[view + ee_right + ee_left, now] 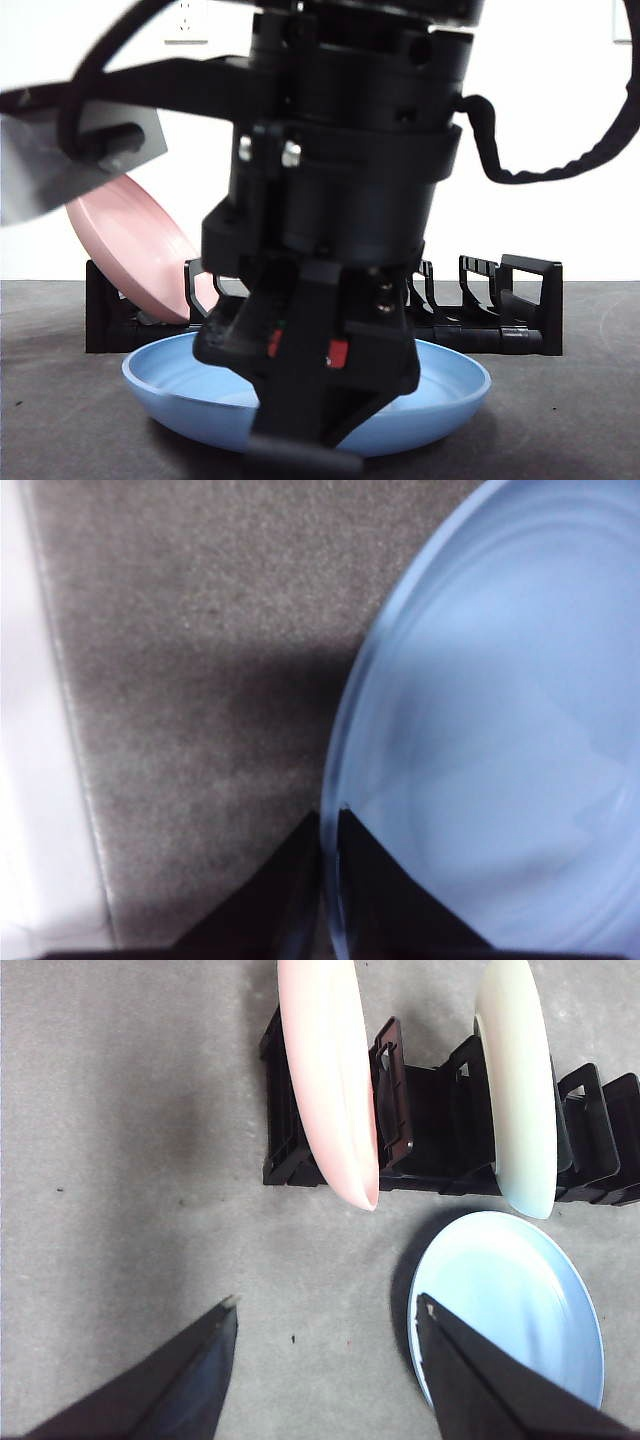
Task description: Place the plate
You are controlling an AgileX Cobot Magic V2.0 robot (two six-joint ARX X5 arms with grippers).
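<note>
Blue plate (200, 385): flat on the surface (130, 1160), before the black rack (430, 1130). Right tool (326, 825) is closed narrowly on its near rim; left tool (325, 1310) (wide, empty) is held aside.

The front view sits low, at about counter height, looking level across the grey counter (560, 420), very near the blue plate (440, 385) and a dark arm. The left wrist view looks down from well above on the rack (430, 1140) and the same blue plate (510, 1300). The right wrist view looks down from very close on that plate's rim (335, 780). All 3 views share the plate.
</note>
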